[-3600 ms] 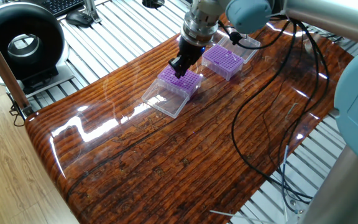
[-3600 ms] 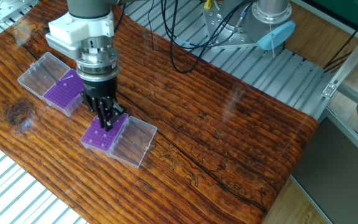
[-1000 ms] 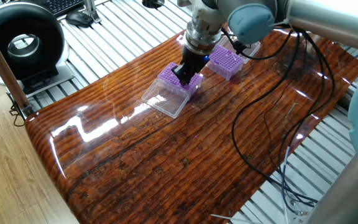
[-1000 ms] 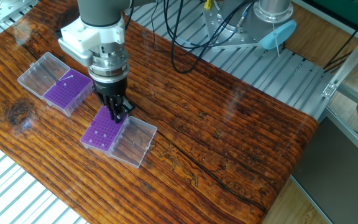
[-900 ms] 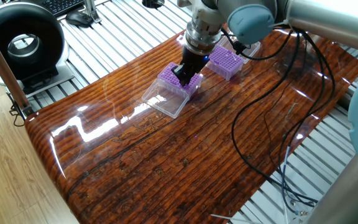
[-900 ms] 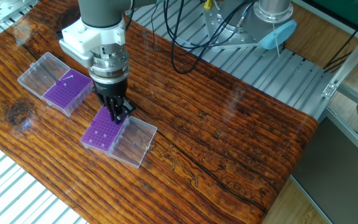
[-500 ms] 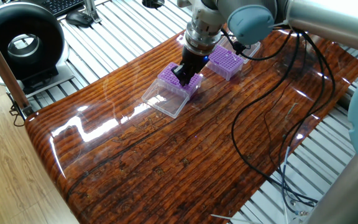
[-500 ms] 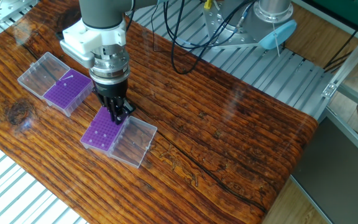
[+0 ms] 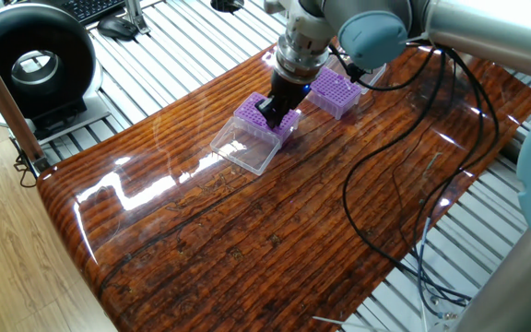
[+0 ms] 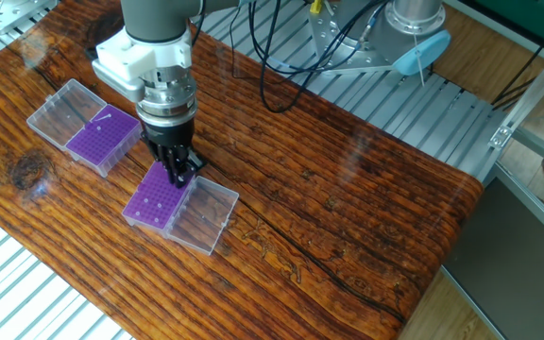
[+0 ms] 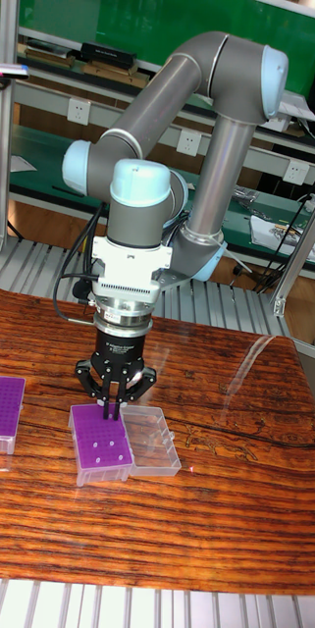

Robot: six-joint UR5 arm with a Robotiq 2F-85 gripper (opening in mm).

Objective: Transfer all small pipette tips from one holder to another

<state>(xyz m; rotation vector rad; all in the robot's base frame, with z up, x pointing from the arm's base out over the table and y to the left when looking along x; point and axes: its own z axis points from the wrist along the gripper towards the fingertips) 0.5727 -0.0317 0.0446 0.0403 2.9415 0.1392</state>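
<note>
The two black fingers (image 11: 111, 400) are pointing straight down and are drawn nearly together, their tips sitting at the far edge of a purple rectangular tip holder (image 11: 100, 444); whether they are pinching one of the small pale pipette tips (image 11: 98, 448) is too fine to tell. The black two-finger gripper (image 11: 110, 414) is hanging vertically from the grey and pale-blue robot arm (image 11: 167, 108), over the corner of the holder nearest its clear hinged plastic lid (image 11: 152, 442), which is lying open and flat just beside the purple block. Only a few pale dots are showing on this holder's top (the grid is looking mostly bare). A second purple rectangular holder (image 10: 103, 143) is sitting apart from the first, its own clear lid (image 10: 60, 111) folded open on the far side from the gripper, with one slim pale tip (image 10: 105, 119) lying tilted on its top. Both boxes are resting on the glossy dark-grained wooden table (image 10: 348, 198). Black cables (image 9: 404, 175) are trailing across the table's surface.
</note>
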